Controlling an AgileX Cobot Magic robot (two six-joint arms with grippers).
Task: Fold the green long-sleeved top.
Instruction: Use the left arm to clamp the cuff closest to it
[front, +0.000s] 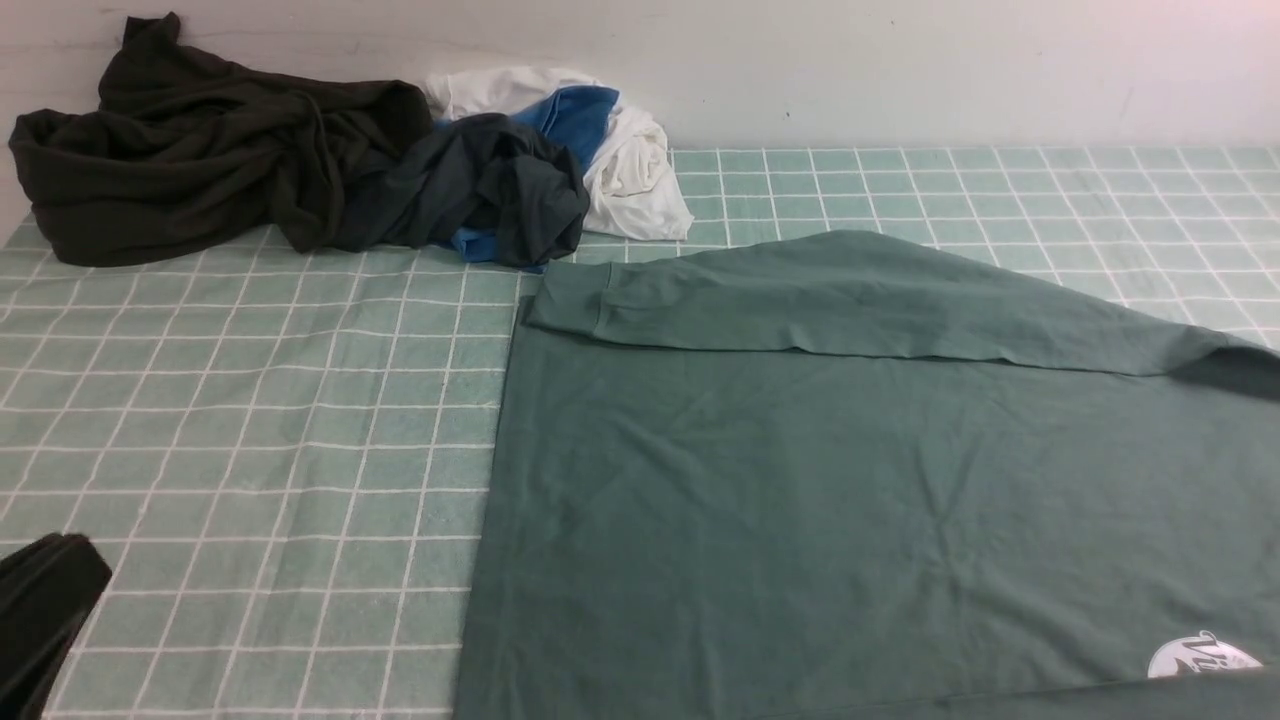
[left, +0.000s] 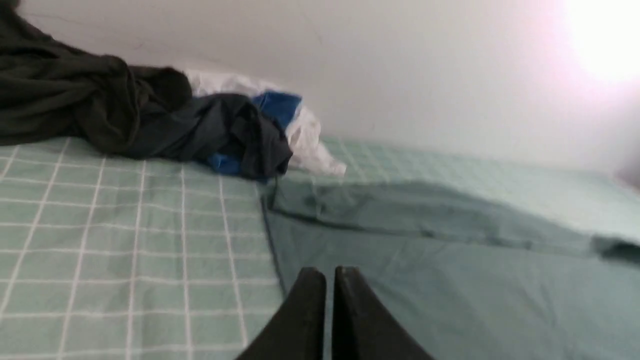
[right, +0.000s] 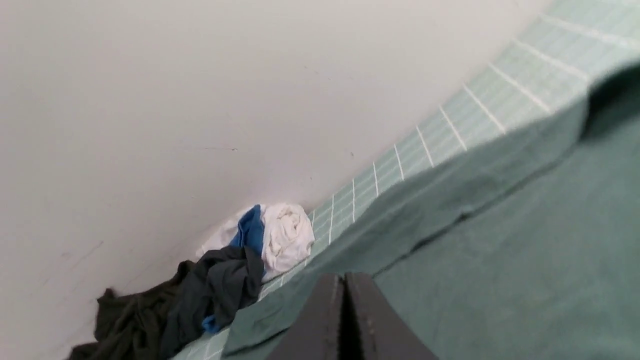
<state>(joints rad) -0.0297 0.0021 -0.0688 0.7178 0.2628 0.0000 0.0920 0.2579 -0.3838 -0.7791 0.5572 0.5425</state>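
Green long-sleeved top (front: 800, 480) lies on checked cloth (front: 250, 420) by white wall (front: 900, 60).

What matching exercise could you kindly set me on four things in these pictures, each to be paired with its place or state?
Column one:
1. green long-sleeved top
2. dark olive garment
3. white garment
4. left hand

Column two:
a. crumpled, at the far left
b. shut
c. lying flat, one sleeve folded across it
d. bunched up, at the far middle

Pairs: 1-c, 2-a, 3-d, 4-b
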